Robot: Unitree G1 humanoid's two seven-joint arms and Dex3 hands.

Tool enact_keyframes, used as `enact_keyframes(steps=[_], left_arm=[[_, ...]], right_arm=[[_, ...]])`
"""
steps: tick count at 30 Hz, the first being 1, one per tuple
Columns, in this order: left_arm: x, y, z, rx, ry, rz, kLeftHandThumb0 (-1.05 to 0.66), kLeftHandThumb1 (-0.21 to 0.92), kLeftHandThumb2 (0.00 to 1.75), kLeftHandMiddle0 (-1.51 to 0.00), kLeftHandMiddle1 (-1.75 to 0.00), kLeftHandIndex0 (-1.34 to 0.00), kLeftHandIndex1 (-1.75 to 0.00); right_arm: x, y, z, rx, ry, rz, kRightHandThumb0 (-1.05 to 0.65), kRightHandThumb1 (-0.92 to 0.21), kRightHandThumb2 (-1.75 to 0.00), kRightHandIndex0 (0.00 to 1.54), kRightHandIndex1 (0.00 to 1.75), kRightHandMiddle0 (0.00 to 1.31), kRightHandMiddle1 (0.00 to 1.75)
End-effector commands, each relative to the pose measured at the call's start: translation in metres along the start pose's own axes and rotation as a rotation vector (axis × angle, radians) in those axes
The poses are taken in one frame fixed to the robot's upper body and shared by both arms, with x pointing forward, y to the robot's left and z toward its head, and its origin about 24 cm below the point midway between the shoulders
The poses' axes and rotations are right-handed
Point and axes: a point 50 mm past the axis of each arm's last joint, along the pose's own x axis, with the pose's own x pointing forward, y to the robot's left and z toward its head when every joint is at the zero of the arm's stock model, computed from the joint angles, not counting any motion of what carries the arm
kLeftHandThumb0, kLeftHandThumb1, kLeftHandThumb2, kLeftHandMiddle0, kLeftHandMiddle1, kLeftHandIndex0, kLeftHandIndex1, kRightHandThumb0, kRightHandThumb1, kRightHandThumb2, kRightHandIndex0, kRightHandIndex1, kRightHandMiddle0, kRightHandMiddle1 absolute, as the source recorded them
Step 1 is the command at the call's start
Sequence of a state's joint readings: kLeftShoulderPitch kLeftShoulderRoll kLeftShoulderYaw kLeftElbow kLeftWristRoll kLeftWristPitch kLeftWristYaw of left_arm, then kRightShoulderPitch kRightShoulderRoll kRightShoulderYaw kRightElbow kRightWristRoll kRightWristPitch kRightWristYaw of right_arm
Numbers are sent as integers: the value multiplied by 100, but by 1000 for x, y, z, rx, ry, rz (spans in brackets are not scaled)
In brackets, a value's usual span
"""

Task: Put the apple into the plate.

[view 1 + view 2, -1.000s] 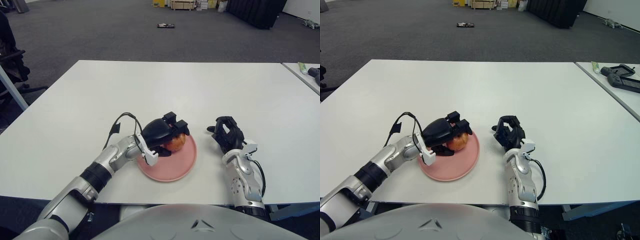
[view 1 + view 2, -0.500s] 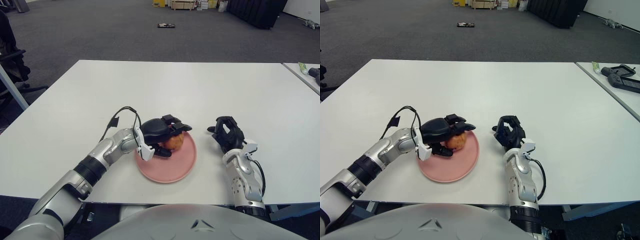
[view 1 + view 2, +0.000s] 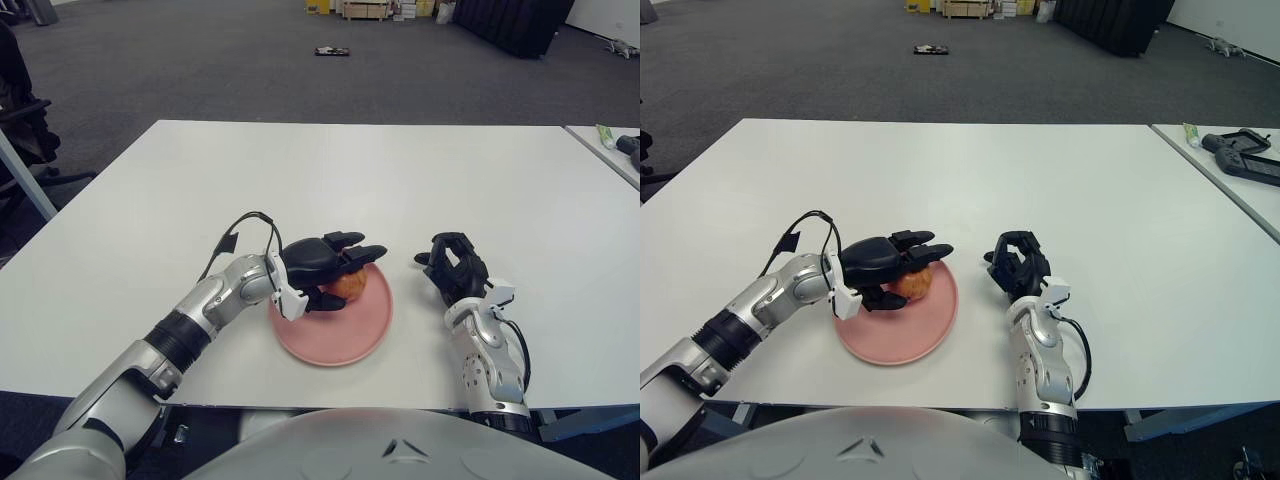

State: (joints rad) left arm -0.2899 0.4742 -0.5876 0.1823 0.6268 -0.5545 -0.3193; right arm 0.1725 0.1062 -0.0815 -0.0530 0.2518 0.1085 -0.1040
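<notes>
A reddish-orange apple (image 3: 348,286) sits on the pink plate (image 3: 335,342), in the plate's far part. My left hand (image 3: 354,274) reaches in from the left and hovers over the apple. Its fingers (image 3: 352,244) stretch out flat above the fruit and the thumb lies low on the near side, so the hand is open and no longer clasps it. The hand hides part of the apple's top. My right hand (image 3: 455,264) shows to the right of the plate with its fingers curled and nothing in it.
The white table (image 3: 350,170) stretches far beyond the plate. A second table at the right edge carries a black device (image 3: 1240,152) and a green tube (image 3: 1191,132). A dark chair (image 3: 20,130) stands off the table's left side.
The left hand's fingers have uncurled from around the apple and now stretch out flat above it. The apple stays on the plate. The right hand has not moved.
</notes>
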Motion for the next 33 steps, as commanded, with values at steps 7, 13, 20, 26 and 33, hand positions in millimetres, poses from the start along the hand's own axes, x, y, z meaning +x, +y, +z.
enact_keyframes(steps=[7,13,20,26,33], left_arm=[[-19,-10,-7,-55,105,39,-104,92,106,0,0,0,0],[-29,1,-12,-74,158,122,-100,92,103,0,0,0,0],[-43,10,-24,-177,253,268,-100,92,105,0,0,0,0],[-64,17,-30,-312,295,405,-100,92,107,0,0,0,0],[-82,20,-28,-535,311,607,-97,92,110,0,0,0,0]], right_arm=[[-2,0,-12,18,54,-18,-1,-55,-97,51,153,30,175],[-1,0,-11,18,55,-15,-1,-55,-98,49,156,29,175],[-1,0,-12,21,50,-9,-1,-54,-100,50,156,30,175],[-1,0,-12,26,48,-5,-1,-54,-101,51,157,29,175],[0,0,-12,24,52,-5,-1,-52,-104,51,159,29,175]])
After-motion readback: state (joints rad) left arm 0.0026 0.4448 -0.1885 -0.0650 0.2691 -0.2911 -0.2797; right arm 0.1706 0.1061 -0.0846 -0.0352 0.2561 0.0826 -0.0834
